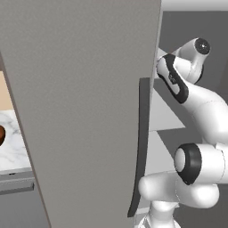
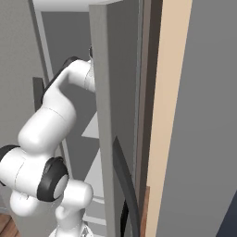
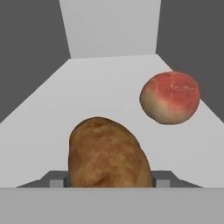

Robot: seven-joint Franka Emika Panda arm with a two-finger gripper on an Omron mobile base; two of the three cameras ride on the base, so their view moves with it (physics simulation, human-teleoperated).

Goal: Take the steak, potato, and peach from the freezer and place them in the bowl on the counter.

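In the hand view the hand is sitting narrowed on the potato, its fingertips pressing the tan lump's two sides at the picture's 6 o'clock edge. The peach is resting on the pale freezer shelf at about 2 o'clock from the potato, apart from it. In the left base view the arm is reaching past the freezer door, while the bowl is sitting on the bench at 9 o'clock.
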